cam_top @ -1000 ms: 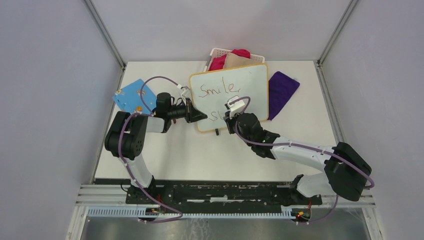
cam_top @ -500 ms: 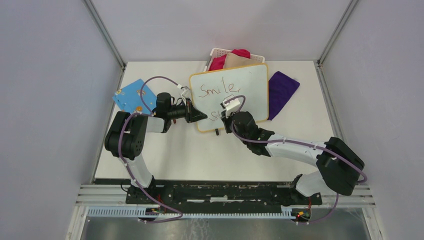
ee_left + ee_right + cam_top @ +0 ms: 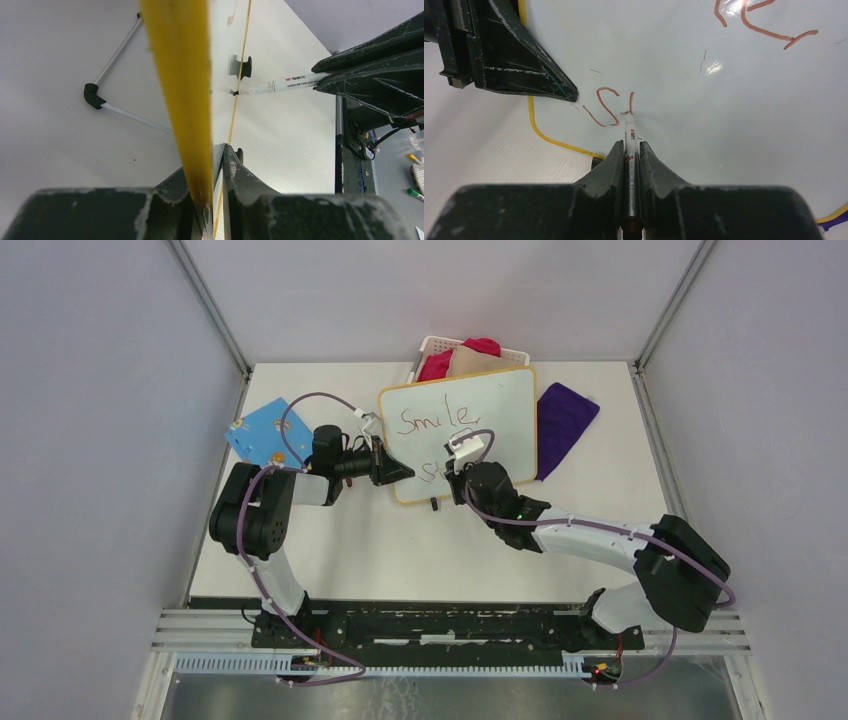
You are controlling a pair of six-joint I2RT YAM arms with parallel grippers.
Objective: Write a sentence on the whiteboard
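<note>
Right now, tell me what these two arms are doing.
The left gripper clamps the rim of the whiteboard, steadying it. The right gripper holds a marker with its tip on the board, partway through the sentence: "Smile" stands on top, and below it only an "s" and one stroke.

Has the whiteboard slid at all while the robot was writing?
No. The whiteboard keeps the same spot: its far edge overlaps the basket just as before, with the left gripper clamped on its rim.
</note>
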